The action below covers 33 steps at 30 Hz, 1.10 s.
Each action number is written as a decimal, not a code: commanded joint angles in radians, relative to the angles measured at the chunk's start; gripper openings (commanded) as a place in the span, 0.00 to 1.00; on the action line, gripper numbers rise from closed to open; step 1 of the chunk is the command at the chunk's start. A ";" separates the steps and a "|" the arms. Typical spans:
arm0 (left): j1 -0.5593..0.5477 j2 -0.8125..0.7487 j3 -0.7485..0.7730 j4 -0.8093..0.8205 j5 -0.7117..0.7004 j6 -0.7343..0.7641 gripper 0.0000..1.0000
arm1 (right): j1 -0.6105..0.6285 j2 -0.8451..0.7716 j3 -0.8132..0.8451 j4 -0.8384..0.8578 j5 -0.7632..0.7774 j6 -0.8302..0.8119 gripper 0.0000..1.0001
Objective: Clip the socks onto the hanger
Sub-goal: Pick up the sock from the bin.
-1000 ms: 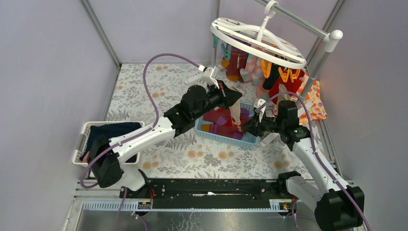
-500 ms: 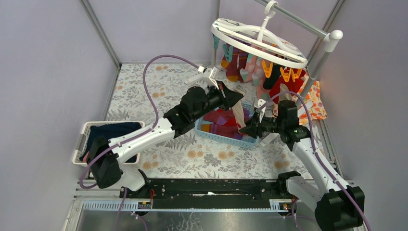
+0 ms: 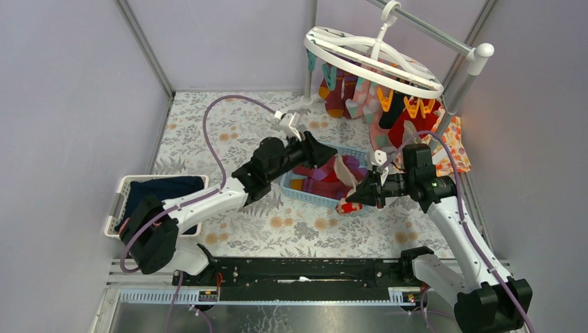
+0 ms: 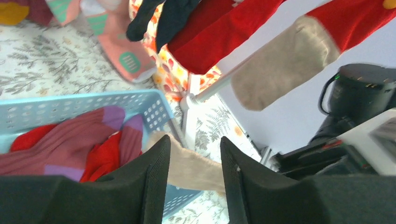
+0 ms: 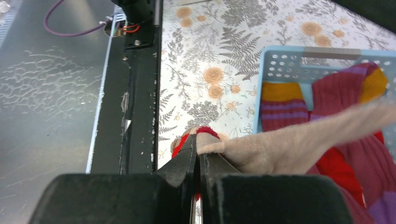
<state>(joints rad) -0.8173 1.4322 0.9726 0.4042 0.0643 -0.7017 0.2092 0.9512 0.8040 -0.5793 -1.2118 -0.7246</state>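
Right gripper (image 5: 198, 151) of mine is pinching the end of the beige sock (image 5: 280, 142), sock is stretching over the blue basket (image 5: 285, 53), my left gripper (image 4: 194, 142) is hanging open by it.

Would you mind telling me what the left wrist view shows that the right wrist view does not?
Only the left wrist view shows the hanging socks, the rack pole and the left gripper, standing open. Only the right wrist view shows the right gripper shut on the beige sock, and the black base rail. Both show the blue basket and that beige sock.
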 commanded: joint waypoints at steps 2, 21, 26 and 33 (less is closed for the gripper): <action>0.054 -0.140 -0.243 0.366 0.106 0.034 0.63 | 0.004 -0.038 -0.005 -0.065 -0.114 -0.014 0.00; -0.492 -0.278 -0.704 0.735 -0.017 1.457 0.81 | -0.053 -0.028 -0.158 0.635 -0.091 0.952 0.00; -0.526 -0.111 -0.647 0.885 -0.160 1.540 0.81 | -0.054 -0.019 -0.169 0.661 -0.095 0.981 0.00; -0.527 0.025 -0.626 1.059 -0.240 1.557 0.70 | -0.055 -0.009 -0.173 0.673 -0.104 0.992 0.00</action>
<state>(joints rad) -1.3357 1.4166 0.3149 1.2465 -0.0811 0.7849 0.1596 0.9375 0.6327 0.0456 -1.3014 0.2306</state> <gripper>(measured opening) 0.736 0.033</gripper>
